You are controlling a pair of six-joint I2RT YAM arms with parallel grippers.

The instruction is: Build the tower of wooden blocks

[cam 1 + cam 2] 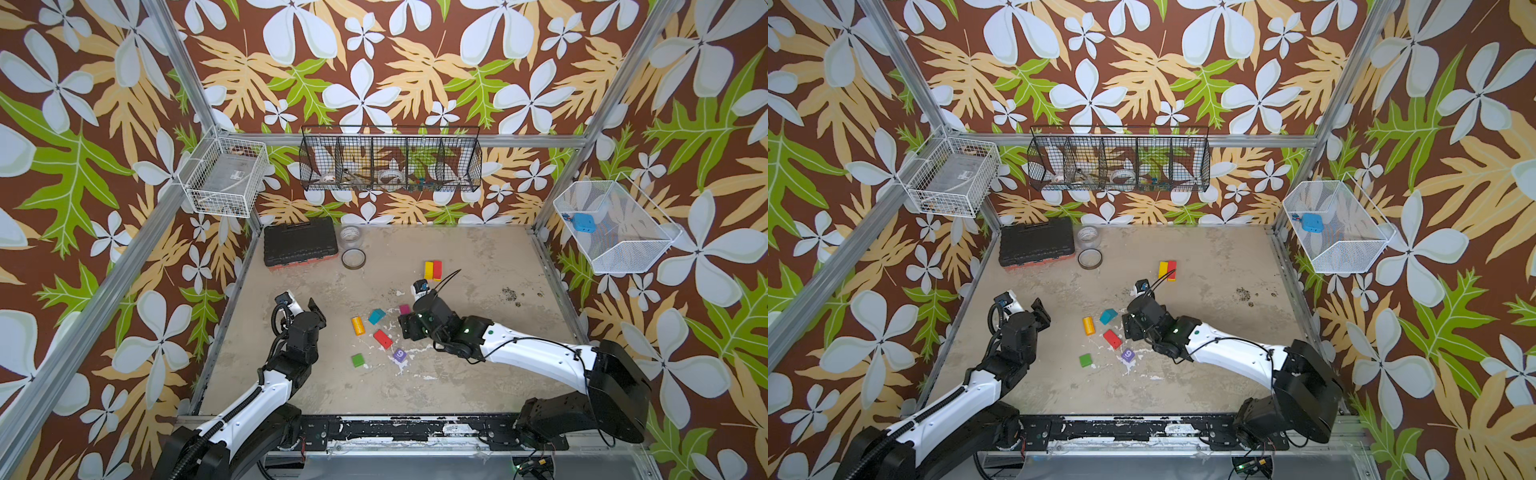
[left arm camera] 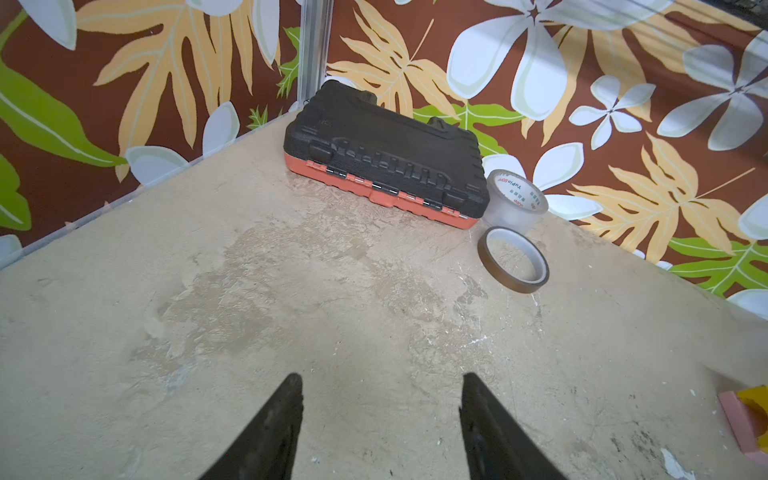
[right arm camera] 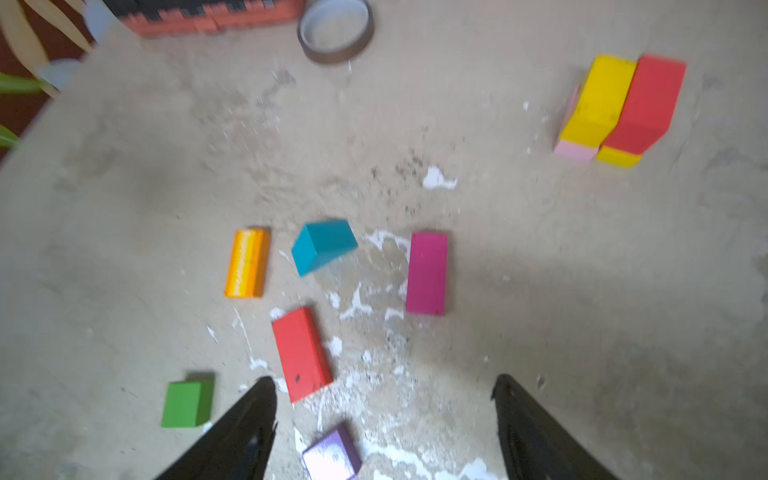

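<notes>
Tower (image 3: 615, 112) was barely started: two layers, yellow and red over pink and yellow, at 1 o'clock from bench (image 1: 332, 386) centre. Six blocks (image 3: 301, 353) lay loose mid-bench, teal roof piece (image 3: 322, 245) included, all left to stack. Left pincer (image 2: 380, 376) stood part open and right pincer (image 3: 384, 380) wide, both empty.

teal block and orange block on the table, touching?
Apart. The right wrist view shows a strip of bare table between the teal block and the orange block.
</notes>
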